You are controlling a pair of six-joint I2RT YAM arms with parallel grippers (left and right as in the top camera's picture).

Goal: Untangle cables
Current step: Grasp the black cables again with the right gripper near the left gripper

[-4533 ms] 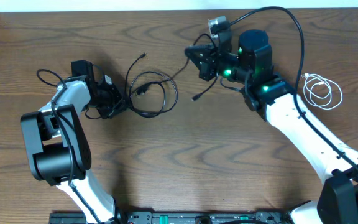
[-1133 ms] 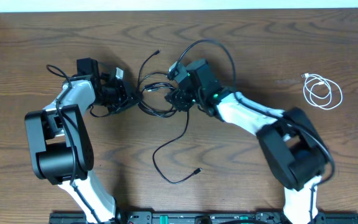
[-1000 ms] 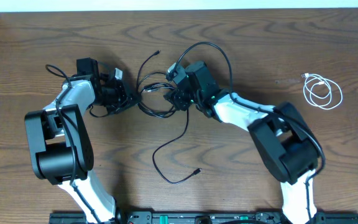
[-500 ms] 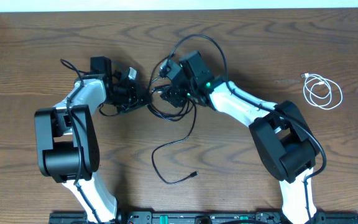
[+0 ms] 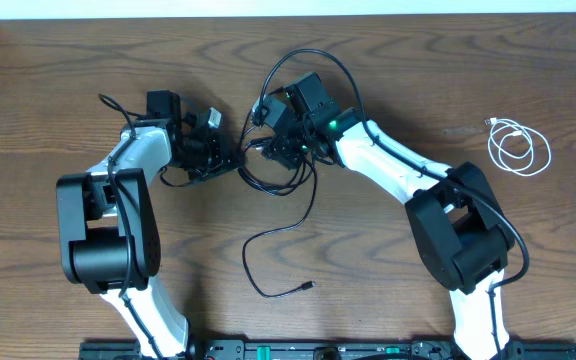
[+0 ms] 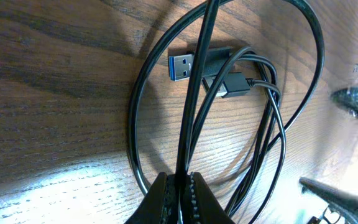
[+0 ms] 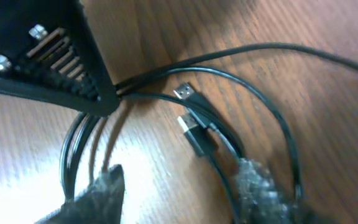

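Near the middle of the worktop, the black cables [image 5: 268, 185] are seen looped over one another, with two plugs [image 6: 185, 62] lying inside the loops and one loose end trailed toward the near edge. A single strand is clenched in the left fingers [image 6: 160, 200]. The right fingers [image 7: 101, 193] are held parted over the loops, with nothing grasped. The white cable [image 5: 518, 148] lies coiled, well apart, by the right edge. If the strands were pulled now, the loops could be drawn tight round the plugs, or the held strand could be lost.
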